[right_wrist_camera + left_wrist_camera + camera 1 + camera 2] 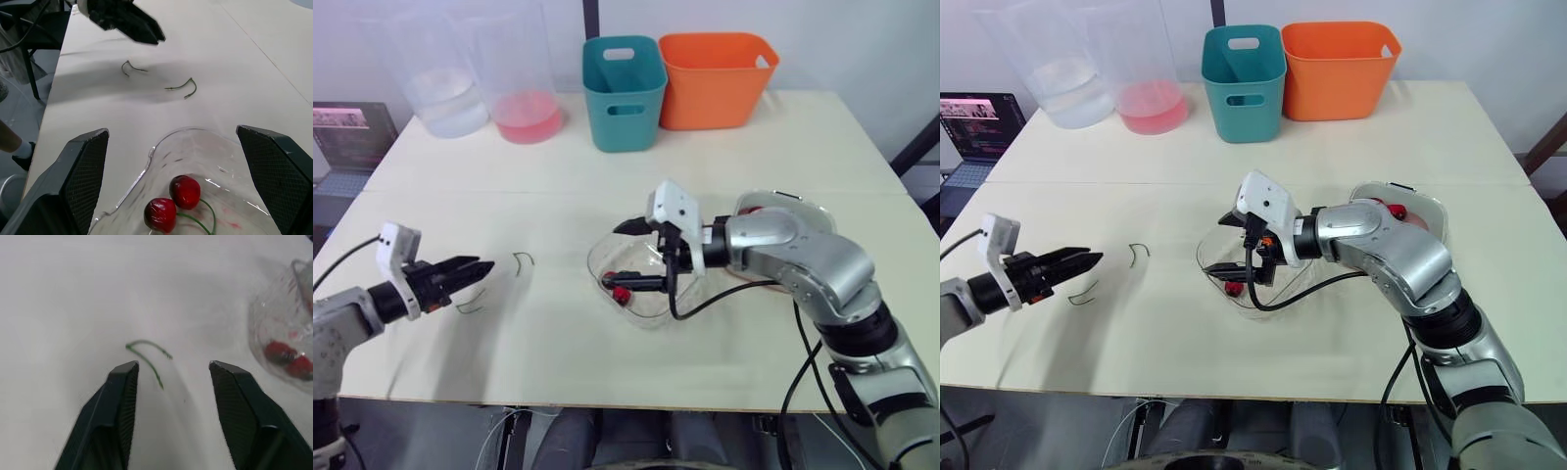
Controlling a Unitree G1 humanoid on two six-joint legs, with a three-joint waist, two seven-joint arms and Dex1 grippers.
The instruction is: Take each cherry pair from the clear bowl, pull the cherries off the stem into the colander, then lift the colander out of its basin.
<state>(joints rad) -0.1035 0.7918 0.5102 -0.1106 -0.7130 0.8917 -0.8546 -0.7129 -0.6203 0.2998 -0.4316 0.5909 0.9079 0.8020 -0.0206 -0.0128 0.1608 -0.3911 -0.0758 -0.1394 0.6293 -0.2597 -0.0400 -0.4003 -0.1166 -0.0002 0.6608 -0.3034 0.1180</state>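
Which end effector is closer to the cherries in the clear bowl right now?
Right. The right end effector sits open at the bowl, over the cherries; the left end effector hovers by the loose stems, away from the bowl.

Behind the right gripper (pixel 1227 244), its arm covers most of the colander (pixel 1425 217), so what it rests in cannot be told. The clear bowl (pixel 1209 279) below that gripper is partly masked by it; the right wrist view's edge cuts the bowl and the stem (pixel 213 215) of the 2 cherries (pixel 185 192). Ahead of the left gripper (pixel 173 367), the bowl is cut off too.
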